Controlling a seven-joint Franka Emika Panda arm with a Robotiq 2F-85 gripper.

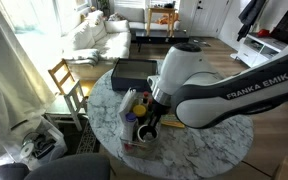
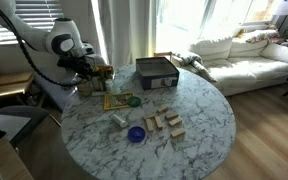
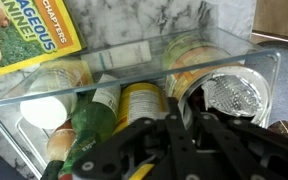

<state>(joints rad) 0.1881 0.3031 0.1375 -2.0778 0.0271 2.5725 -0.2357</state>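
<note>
Clear tray [image 3: 269, 70], marble counter [image 3: 154, 15]: jars [image 3: 144, 100] upright, walls keeping them corralled. Jaws closed, seemingly pinching one jar's cap.

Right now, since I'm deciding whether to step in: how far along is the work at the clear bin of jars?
Done: the jaws are down at the clear rectangular bin and shut. In hand: they sit between the yellow-capped jar and the silver-lidded jar; whether they grip either one cannot be told. Left: nothing is lifted out, and the jars in view stand inside the bin.
</note>
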